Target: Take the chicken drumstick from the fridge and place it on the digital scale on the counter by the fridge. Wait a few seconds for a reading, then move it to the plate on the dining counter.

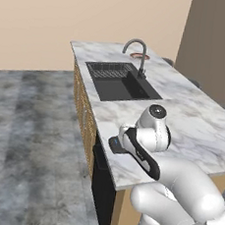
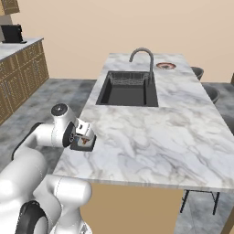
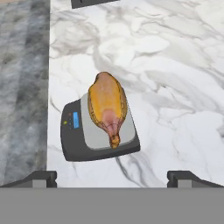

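Polished grey-veined marble dining counter [image 3: 175,65], matt dark plastic digital scale [image 3: 74,146], glossy golden chicken drumstick [image 3: 107,103]

Quick count of what's around: one chicken drumstick [image 3: 107,105], lying on one digital scale [image 3: 98,131]. One dining counter [image 2: 183,137], the marble one, with one black sink [image 2: 128,89] sunk into it and one curved faucet [image 2: 144,57] over that. One dish rack [image 1: 109,69] sits inside the sink. One plate [image 2: 165,66] at the far end of the counter. Stools: I can make out three [image 2: 208,93] along the far side in the right base view, partly hidden. One black appliance [image 2: 12,33] on the wooden cabinets in the back corner. Two dark fingertips [image 3: 39,178] on the one gripper [image 3: 112,179].
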You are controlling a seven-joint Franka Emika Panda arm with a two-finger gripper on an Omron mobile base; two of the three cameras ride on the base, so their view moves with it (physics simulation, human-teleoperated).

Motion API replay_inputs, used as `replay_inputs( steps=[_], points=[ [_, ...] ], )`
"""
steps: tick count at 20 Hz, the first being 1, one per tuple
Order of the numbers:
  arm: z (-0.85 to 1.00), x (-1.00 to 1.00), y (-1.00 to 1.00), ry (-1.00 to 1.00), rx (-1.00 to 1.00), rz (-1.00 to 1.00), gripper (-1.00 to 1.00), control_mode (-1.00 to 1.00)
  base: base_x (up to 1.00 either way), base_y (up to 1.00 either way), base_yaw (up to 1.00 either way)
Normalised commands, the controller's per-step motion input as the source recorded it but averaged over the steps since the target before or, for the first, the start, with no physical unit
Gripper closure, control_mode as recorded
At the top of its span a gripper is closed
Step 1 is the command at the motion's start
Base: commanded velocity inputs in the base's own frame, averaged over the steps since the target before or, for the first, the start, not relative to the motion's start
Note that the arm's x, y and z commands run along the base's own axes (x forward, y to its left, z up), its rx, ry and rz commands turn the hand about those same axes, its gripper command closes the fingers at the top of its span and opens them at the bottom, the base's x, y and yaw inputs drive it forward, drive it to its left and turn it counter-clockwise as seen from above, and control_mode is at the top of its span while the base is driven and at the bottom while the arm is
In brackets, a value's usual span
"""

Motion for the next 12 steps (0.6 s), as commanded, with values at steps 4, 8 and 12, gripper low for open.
replay_inputs(
  steps=[4, 8, 12],
  points=[
    [0.0, 0.0, 0.0, 0.0, 0.0, 0.0, -1.0, -1.0, 0.0, 0.0, 0.0],
    [0.0, 0.0, 0.0, 0.0, 0.0, 0.0, -1.0, -1.0, 0.0, 0.0, 0.0],
    [0.0, 0.0, 0.0, 0.0, 0.0, 0.0, -1.0, -1.0, 0.0, 0.0, 0.0]
  ],
)
